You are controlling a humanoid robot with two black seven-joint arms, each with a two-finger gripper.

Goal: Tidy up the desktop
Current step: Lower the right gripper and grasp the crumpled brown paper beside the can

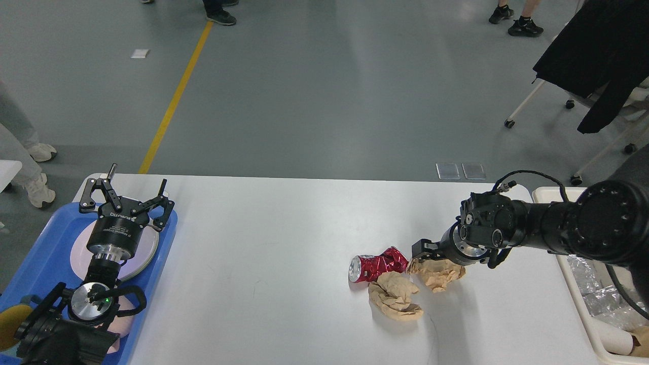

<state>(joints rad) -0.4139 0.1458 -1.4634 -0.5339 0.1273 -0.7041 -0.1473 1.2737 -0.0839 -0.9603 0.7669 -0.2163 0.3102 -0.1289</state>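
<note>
Right of centre on the surface point(284, 228), the right pincer point(431, 256) touches the far paper wad point(438, 274). Its grip cannot be told; the left pincer point(127, 195) is spread, well apart.

Right gripper point(425, 252) touching crumpled brown paper point(440, 274) beside crushed red can point(377, 267) on the desktop point(263, 243), left gripper point(127, 195) spread above blue tray point(45, 248) at left edge.

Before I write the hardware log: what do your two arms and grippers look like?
Both arms are black. The left gripper has skeletal linkage fingers, white lettering on its barrel and a silver wrist ring. The right gripper is compact, behind a silver flange, with a thin black cable looping above the wrist.
</note>
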